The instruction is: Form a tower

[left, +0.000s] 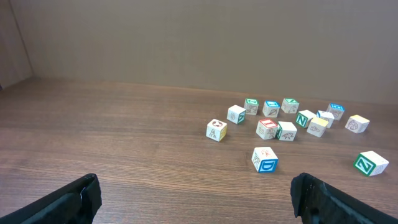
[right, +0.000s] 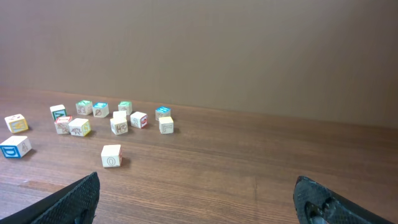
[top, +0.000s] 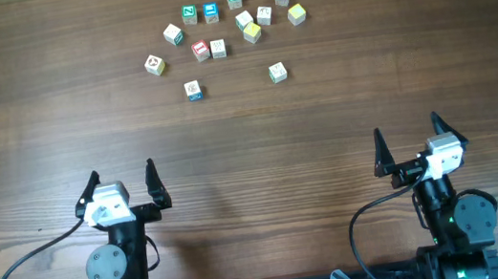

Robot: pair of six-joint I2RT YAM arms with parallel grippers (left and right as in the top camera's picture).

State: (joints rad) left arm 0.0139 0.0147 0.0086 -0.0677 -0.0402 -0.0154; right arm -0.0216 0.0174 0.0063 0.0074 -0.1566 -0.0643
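At the table's [top: 249, 139] far side, loose letter cubes [top: 218, 48] scattered, left tool [top: 121, 171] and right tool [top: 406, 125] wide open, empty

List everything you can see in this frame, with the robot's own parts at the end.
clustered letter cubes: twelve, pale wood with green, blue, red and yellow marks, loose at the far middle of the table, no tower yet
nearer single cubes: two, one blue-marked, one green-marked, just robot-side of the cluster
table: one, brown wood grain, fills the overhead view
wall: one, plain brown, behind the table in the wrist views
cables: two, black, looping beside the arm bases
left gripper: one, black fingers, open and empty, near edge on the left
right gripper: one, black fingers, open and empty, near edge on the right
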